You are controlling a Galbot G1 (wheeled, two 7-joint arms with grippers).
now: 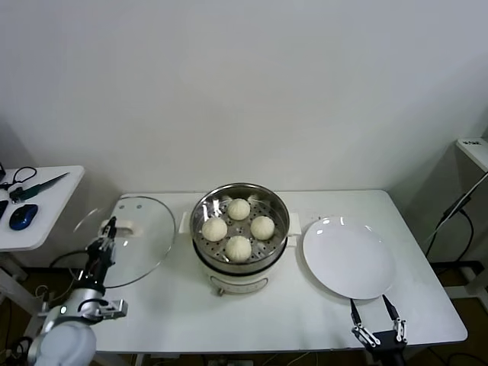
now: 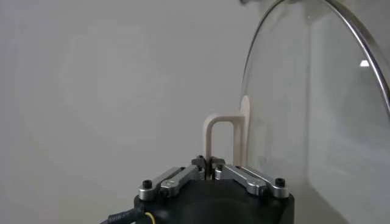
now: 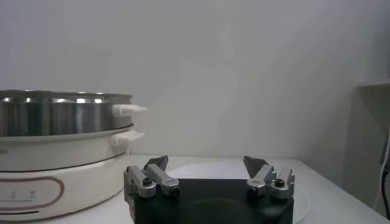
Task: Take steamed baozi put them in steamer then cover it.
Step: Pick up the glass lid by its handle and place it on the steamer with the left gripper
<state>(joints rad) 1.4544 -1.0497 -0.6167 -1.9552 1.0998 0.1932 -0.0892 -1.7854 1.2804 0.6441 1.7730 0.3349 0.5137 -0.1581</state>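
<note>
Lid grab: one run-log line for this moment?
left gripper: shut on cover handle | right gripper: open, idle by plate | four baozi in steamer, uncovered

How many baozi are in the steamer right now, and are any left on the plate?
4, all in the steamer: baozi at back, left, right, front. The plate holds none.

Place: lab-style test room, not a home kitchen.
Walls: bare white, unadorned.
Furniture: plain white table, white side table with scissors, loose cables.
</note>
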